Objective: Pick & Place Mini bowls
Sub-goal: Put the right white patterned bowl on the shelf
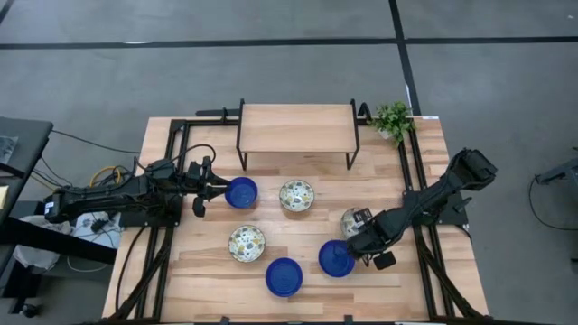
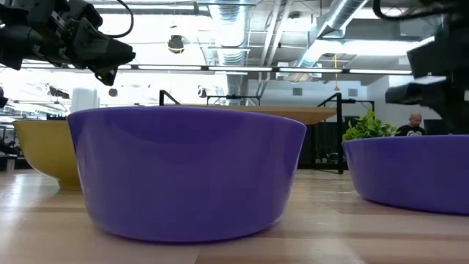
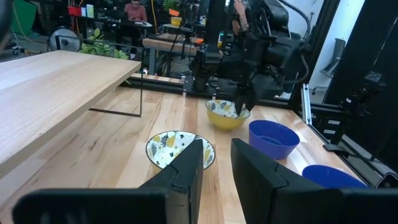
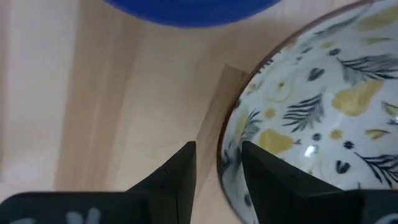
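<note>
Several mini bowls sit on the wooden table (image 1: pixel 424 181). A blue bowl (image 1: pixel 241 191) lies just off the tip of my left gripper (image 1: pixel 215 188), which hangs raised above the table (image 2: pixel 102 55); its fingers (image 3: pixel 186 168) stand narrowly open with nothing between them. My right gripper (image 1: pixel 359 233) is low at a patterned bowl (image 1: pixel 350 219). That bowl's rim (image 4: pixel 231 140) passes between the open fingers (image 4: pixel 177 171), one outside, one inside. Two more patterned bowls (image 1: pixel 296 195) (image 1: pixel 247 242) and two more blue bowls (image 1: pixel 284 276) (image 1: pixel 336 258) rest mid-table.
A wooden shelf on a black frame (image 1: pixel 296 128) stands at the back, with a small green plant (image 1: pixel 393 119) to its right. Black rails (image 1: pixel 411 171) run along both table sides. People (image 3: pixel 134 9) sit in the room beyond.
</note>
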{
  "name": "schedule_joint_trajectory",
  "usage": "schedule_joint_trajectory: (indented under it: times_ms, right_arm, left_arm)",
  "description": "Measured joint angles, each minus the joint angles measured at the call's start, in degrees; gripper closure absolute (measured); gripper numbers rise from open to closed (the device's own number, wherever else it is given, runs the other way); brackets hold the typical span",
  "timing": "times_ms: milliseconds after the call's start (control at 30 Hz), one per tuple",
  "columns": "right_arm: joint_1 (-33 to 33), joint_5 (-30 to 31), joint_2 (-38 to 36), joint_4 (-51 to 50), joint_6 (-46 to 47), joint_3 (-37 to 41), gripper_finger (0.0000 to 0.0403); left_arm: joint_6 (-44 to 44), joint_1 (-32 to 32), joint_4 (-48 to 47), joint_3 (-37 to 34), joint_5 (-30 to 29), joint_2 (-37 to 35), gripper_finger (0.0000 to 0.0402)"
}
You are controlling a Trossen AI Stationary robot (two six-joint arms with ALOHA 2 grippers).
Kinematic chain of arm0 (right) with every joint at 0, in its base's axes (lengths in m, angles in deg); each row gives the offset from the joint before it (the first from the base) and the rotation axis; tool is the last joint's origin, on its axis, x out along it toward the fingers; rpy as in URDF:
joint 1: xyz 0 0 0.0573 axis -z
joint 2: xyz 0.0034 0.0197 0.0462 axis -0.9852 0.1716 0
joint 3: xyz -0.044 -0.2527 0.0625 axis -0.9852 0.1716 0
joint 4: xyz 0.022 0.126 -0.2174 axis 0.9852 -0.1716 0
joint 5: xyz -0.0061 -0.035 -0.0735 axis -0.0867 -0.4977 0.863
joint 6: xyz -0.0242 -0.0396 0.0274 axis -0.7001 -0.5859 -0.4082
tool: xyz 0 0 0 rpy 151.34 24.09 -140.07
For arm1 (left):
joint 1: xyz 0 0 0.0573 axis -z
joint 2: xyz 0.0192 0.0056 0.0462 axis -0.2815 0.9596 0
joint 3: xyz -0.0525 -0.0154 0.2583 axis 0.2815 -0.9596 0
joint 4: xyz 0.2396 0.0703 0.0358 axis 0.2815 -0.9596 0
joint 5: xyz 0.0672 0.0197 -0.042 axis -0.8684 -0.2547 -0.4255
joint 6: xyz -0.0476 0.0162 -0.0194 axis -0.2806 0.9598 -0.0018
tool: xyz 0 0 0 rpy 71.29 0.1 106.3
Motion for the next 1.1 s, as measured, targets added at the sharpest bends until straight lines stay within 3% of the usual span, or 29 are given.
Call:
schedule_joint_trajectory:
  times_ms: [233, 667, 1100]
  right_arm:
    - [-0.2, 2.7, 3.6, -1.1, 0.8, -1.7, 0.0285]
    - [-0.1, 4.0, 3.5, -2.9, 0.4, -5.4, 0.0289]
    - [-0.1, 4.4, 3.4, -4.4, 2.2, -6.4, 0.0383]
  left_arm:
    - [0.0, 0.0, 0.4, 0.0, 0.0, 0.0, 0.0320]
    - [0.0, 0.0, 1.0, 0.0, 0.0, 0.0, 0.0320]
    - [0.0, 0.0, 1.2, 0.0, 0.0, 0.0, 0.0320]
